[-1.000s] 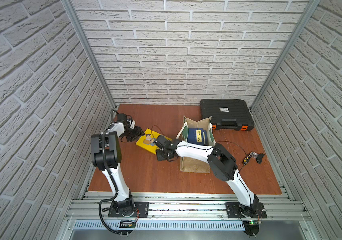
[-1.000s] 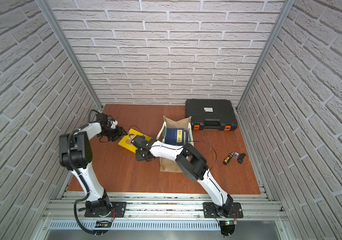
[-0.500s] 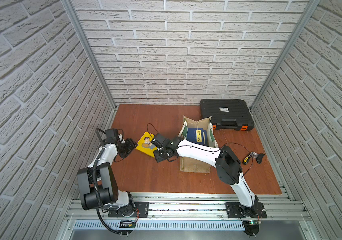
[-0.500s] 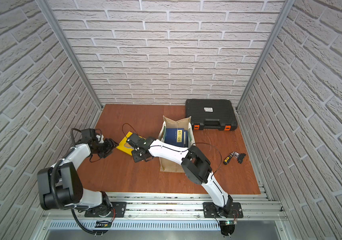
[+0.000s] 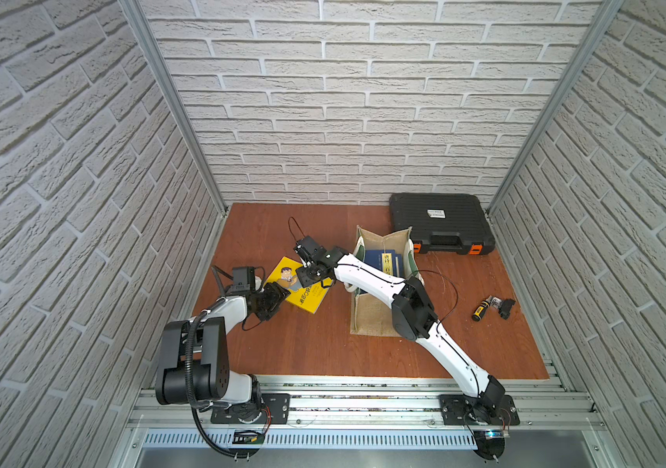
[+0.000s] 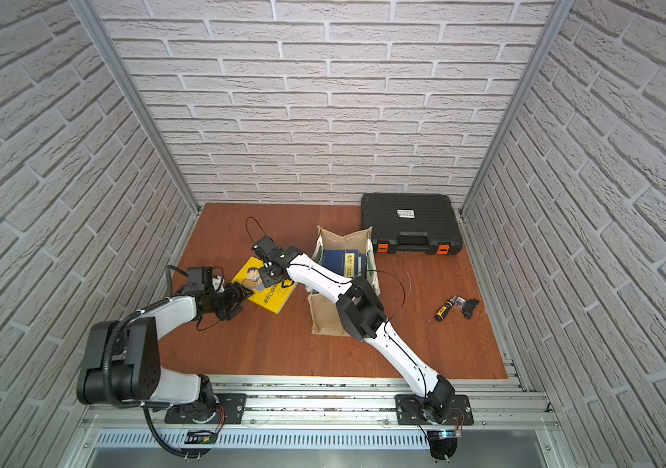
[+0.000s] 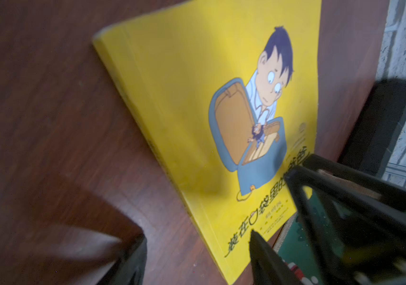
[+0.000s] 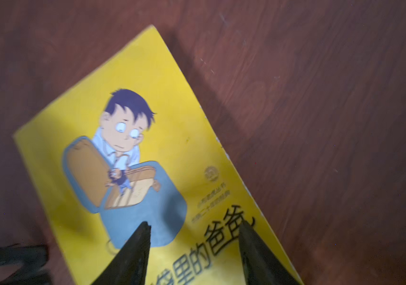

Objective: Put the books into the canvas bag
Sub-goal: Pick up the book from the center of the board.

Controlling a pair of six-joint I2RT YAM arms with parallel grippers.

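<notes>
The left hand has swung beside the yellow book, spread empty like the right hand above it; a careless nudge could skid it away.

The yellow book, lying at 9 o'clock of the bag, is showing a black title: 装在口袋里的 in the left wrist view, 袋里的爸爸 in the right wrist view. Its small print and round seal are blurring beyond reading. Inside the bag, a navy book is carrying a yellow label reading 唐诗三百. The case, at 1 o'clock, is bearing a white label too small to read.
</notes>
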